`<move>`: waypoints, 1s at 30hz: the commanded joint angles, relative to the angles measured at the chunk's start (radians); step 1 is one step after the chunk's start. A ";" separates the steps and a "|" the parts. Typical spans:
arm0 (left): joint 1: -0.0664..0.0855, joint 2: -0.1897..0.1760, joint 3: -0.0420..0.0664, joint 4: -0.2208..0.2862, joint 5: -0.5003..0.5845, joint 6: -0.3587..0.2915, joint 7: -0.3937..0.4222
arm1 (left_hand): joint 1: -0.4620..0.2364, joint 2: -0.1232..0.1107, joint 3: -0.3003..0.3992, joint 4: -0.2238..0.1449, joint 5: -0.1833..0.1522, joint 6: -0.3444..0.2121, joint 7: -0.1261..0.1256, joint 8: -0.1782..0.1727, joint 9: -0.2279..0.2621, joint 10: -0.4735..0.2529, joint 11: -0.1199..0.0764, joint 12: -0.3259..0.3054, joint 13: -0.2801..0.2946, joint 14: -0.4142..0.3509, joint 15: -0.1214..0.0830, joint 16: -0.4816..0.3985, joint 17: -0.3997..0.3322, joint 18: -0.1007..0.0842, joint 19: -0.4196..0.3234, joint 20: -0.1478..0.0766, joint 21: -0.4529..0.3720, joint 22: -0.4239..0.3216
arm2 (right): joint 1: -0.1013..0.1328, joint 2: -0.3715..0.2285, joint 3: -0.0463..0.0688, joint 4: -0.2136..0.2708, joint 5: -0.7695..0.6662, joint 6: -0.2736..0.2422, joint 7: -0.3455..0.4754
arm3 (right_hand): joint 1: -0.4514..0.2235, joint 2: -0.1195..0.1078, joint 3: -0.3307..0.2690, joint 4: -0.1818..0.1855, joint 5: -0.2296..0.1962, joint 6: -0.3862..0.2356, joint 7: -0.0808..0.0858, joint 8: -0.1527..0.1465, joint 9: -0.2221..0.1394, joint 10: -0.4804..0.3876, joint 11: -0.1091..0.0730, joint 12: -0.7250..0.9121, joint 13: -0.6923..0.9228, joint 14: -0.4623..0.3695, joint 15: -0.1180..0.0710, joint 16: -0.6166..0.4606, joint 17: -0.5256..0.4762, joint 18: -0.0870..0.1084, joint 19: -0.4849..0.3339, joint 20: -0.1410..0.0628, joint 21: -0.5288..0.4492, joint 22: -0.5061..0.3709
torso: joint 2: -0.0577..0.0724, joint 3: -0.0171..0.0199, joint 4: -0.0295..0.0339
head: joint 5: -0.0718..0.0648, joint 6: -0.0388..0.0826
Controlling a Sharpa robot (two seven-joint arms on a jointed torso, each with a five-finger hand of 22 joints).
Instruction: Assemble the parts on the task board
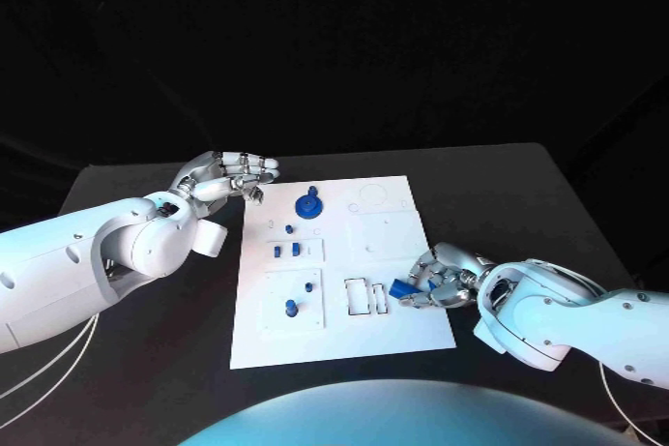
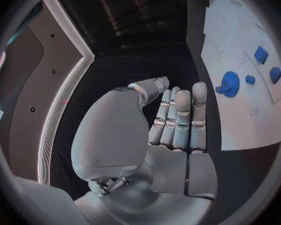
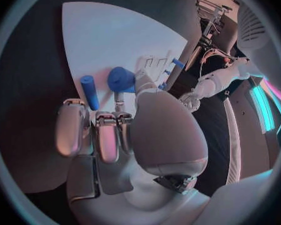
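The white task board point(image 1: 397, 330) lies in the middle of the table. My right hand point(image 1: 444, 277) hovers over its right edge and pinches a short blue part point(image 1: 409, 289) between thumb and fingers; the right wrist view shows that part point(image 3: 120, 79) at the fingertips over the board point(image 3: 109, 35). A blue rod point(image 3: 89, 91) lies just beside those fingers. My left hand point(image 1: 230, 180) hovers off the board's far left corner, holding nothing, its fingers point(image 2: 181, 117) side by side. A round blue part point(image 1: 308, 208) and several small blue pieces point(image 1: 289, 250) sit on the board's left half.
Rectangular slots point(image 1: 365, 296) lie in the board close to the right hand's fingertips. The black table point(image 1: 502, 190) surrounds the board. The left wrist view shows the round blue part point(image 2: 230, 83) and small blue blocks point(image 2: 261, 54) on the board.
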 commanded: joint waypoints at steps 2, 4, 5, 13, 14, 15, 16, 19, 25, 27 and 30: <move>0.001 0.003 0.001 0.002 0.001 0.010 0.006 | -0.013 0.001 -0.002 -0.003 0.003 -0.007 -0.003 0.005 -0.001 -0.005 0.001 0.005 -0.001 -0.005 0.002 0.006 0.000 0.015 -0.001 0.006 -0.003 -0.001 | 0.017 -0.003 0.000 0.010 0.158 -0.046 -0.010 | 0.036 0.053 0.011 0.001 0.004 0.037 -0.029 0.007 0.004 0.106 -0.009 0.005 0.263 0.093 -0.006 0.002 0.208 -0.015 0.004 -0.008 0.002 0.136 | -0.001 -0.0013 -0.0004 | 0.003 0.000; 0.001 0.003 0.001 0.002 0.001 0.010 0.007 | -0.013 0.001 -0.002 -0.003 0.003 -0.007 -0.003 0.005 -0.001 -0.005 0.001 0.005 -0.001 -0.005 0.002 0.006 0.000 0.015 -0.001 0.006 -0.003 -0.001 | 0.028 -0.003 0.000 0.016 0.187 -0.054 -0.005 | 0.028 0.051 0.016 0.006 0.003 0.042 -0.030 0.007 0.004 0.106 -0.010 0.005 0.263 0.094 -0.007 0.003 0.211 -0.015 0.005 -0.009 0.004 0.138 | -0.001 -0.0014 -0.0002 | 0.004 0.000; 0.001 0.003 0.001 0.002 0.001 0.010 0.007 | -0.013 0.001 -0.002 -0.003 0.003 -0.007 -0.003 0.005 -0.001 -0.005 0.001 0.005 -0.001 -0.005 0.002 0.006 0.000 0.015 -0.001 0.006 -0.003 -0.001 | 0.033 -0.002 0.000 0.018 0.199 -0.054 -0.002 | 0.027 0.050 0.016 0.006 0.003 0.042 -0.030 0.007 0.004 0.106 -0.010 0.005 0.263 0.094 -0.007 0.003 0.211 -0.015 0.005 -0.009 0.004 0.138 | -0.001 -0.0020 -0.0004 | 0.005 0.000; 0.001 0.005 0.001 0.002 0.001 0.010 0.007 | -0.013 0.001 -0.002 -0.003 0.003 -0.007 -0.003 0.005 -0.001 -0.005 0.001 0.005 -0.001 -0.005 0.002 0.006 0.000 0.015 -0.001 0.006 -0.003 -0.001 | 0.052 0.031 0.000 0.030 0.289 -0.047 0.018 | -0.033 0.044 0.033 0.012 0.001 0.055 -0.032 0.002 0.004 0.106 -0.012 0.005 0.263 0.095 -0.009 0.004 0.219 -0.016 0.007 -0.012 0.008 0.142 | 0.000 -0.0008 0.0002 | 0.009 0.000; 0.001 0.005 0.001 0.003 0.001 0.010 0.007 | -0.013 0.001 -0.002 -0.003 0.003 -0.007 -0.003 0.005 -0.001 -0.005 0.001 0.005 -0.001 -0.005 0.002 0.006 0.000 0.015 -0.001 0.006 -0.003 -0.001 | 0.053 0.039 0.000 0.029 0.294 -0.046 0.021 | -0.041 0.044 0.035 0.012 0.001 0.057 -0.033 0.002 0.005 0.106 -0.012 0.005 0.263 0.096 -0.009 0.005 0.221 -0.016 0.008 -0.012 0.010 0.143 | 0.000 -0.0006 -0.0004 | 0.009 0.000; 0.001 0.005 0.001 0.003 0.001 0.010 0.007 | -0.013 0.001 -0.002 -0.003 0.003 -0.007 -0.003 0.005 -0.001 -0.005 0.001 0.005 -0.001 -0.005 0.002 0.006 0.000 0.015 -0.001 0.006 -0.003 -0.001 | 0.053 0.048 0.000 0.028 0.299 -0.044 0.023 | -0.045 0.044 0.037 0.012 0.001 0.058 -0.033 0.002 0.005 0.106 -0.012 0.005 0.263 0.096 -0.009 0.005 0.222 -0.016 0.008 -0.012 0.009 0.143 | 0.001 -0.0007 0.0001 | 0.009 0.000; 0.001 0.005 0.001 0.003 0.001 0.011 0.007 | -0.013 0.001 -0.002 -0.003 0.003 -0.007 -0.003 0.005 -0.001 -0.005 0.001 0.005 -0.001 -0.005 0.002 0.006 0.000 0.015 -0.001 0.006 -0.003 -0.001 | 0.053 0.056 0.001 0.027 0.301 -0.041 0.025 | -0.049 0.044 0.038 0.012 0.001 0.058 -0.033 0.002 0.005 0.106 -0.012 0.005 0.263 0.096 -0.009 0.005 0.223 -0.016 0.008 -0.012 0.009 0.143 | 0.001 -0.0005 0.0004 | 0.009 0.000; 0.001 0.006 0.001 0.003 0.001 0.012 0.008 | -0.013 0.001 -0.002 -0.003 0.003 -0.007 -0.003 0.005 -0.001 -0.005 0.001 0.005 -0.001 -0.005 0.002 0.006 0.000 0.015 -0.001 0.006 -0.003 -0.001 | 0.053 0.082 0.001 0.018 0.307 -0.029 0.025 | -0.064 0.043 0.042 0.012 0.001 0.060 -0.033 0.000 0.006 0.106 -0.013 0.005 0.263 0.096 -0.009 0.005 0.223 -0.016 0.008 -0.012 0.009 0.143 | 0.001 -0.0003 0.0017 | 0.011 0.000; 0.001 0.005 0.001 0.006 0.001 0.010 0.007 | -0.014 0.002 -0.002 -0.002 0.003 -0.008 -0.003 0.006 -0.002 -0.006 0.001 0.007 -0.001 -0.006 0.002 0.007 -0.002 0.015 -0.001 0.007 -0.003 -0.001 | 0.044 0.127 0.000 -0.007 0.302 0.012 -0.006 | -0.103 0.037 0.049 0.012 0.000 0.066 -0.034 0.000 0.008 0.106 -0.013 0.005 0.263 0.098 -0.010 0.007 0.230 -0.016 0.008 -0.013 0.009 0.145 | 0.002 -0.0013 0.0009 | 0.016 0.000; 0.001 0.004 0.001 0.007 0.001 0.008 0.007 | -0.015 0.001 -0.002 -0.002 0.003 -0.008 -0.003 0.006 -0.002 -0.006 0.001 0.007 -0.001 -0.006 0.002 0.007 -0.002 0.015 -0.001 0.007 -0.003 -0.001 | 0.040 0.135 0.000 -0.013 0.299 0.017 -0.016 | -0.119 0.034 0.052 0.012 0.000 0.074 -0.036 0.001 0.010 0.106 -0.015 0.005 0.263 0.099 -0.011 0.008 0.236 -0.017 0.009 -0.013 0.011 0.147 | 0.003 -0.0015 0.0003 | 0.016 0.000; 0.001 0.004 0.001 0.009 0.001 0.008 0.006 | -0.020 0.002 -0.003 0.001 0.003 -0.011 -0.002 0.006 -0.002 -0.008 0.001 0.008 -0.002 -0.009 0.003 0.006 -0.006 0.015 -0.002 0.007 -0.004 -0.002 | 0.034 0.149 0.000 -0.021 0.287 0.023 -0.033 | -0.140 0.029 0.056 0.012 0.000 0.083 -0.039 0.002 0.012 0.106 -0.018 0.005 0.263 0.099 -0.013 0.009 0.238 -0.017 0.011 -0.015 0.013 0.148 | 0.002 -0.0006 0.0001 | 0.019 0.000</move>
